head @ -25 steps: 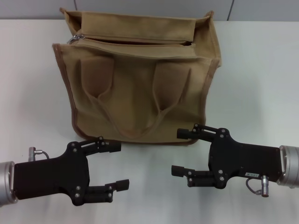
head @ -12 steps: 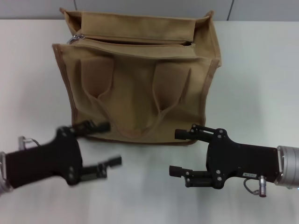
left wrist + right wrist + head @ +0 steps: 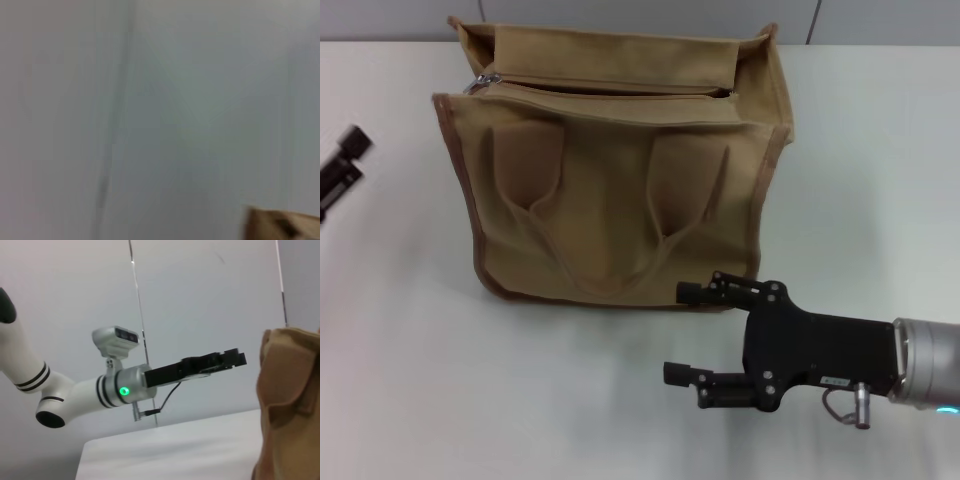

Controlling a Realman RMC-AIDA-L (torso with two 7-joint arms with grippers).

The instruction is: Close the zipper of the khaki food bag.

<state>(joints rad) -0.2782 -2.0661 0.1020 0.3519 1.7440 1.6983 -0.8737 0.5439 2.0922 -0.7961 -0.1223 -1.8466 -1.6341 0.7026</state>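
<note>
No text, label or number can be read anywhere. A small pale sticker on the right gripper (image 3: 681,333) is too small to read.

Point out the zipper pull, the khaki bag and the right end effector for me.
zipper pull (image 3: 483,80): head view, silver tab at the bag's left top corner.
khaki food bag (image 3: 610,190): head view, front panel.
right end effector (image 3: 688,333): head view, midway between its open fingertips.

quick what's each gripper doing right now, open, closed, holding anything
Left gripper: beside the khaki food bag at the table's left edge, holding nothing; open.
Right gripper: open, empty, in front of the bag.
</note>
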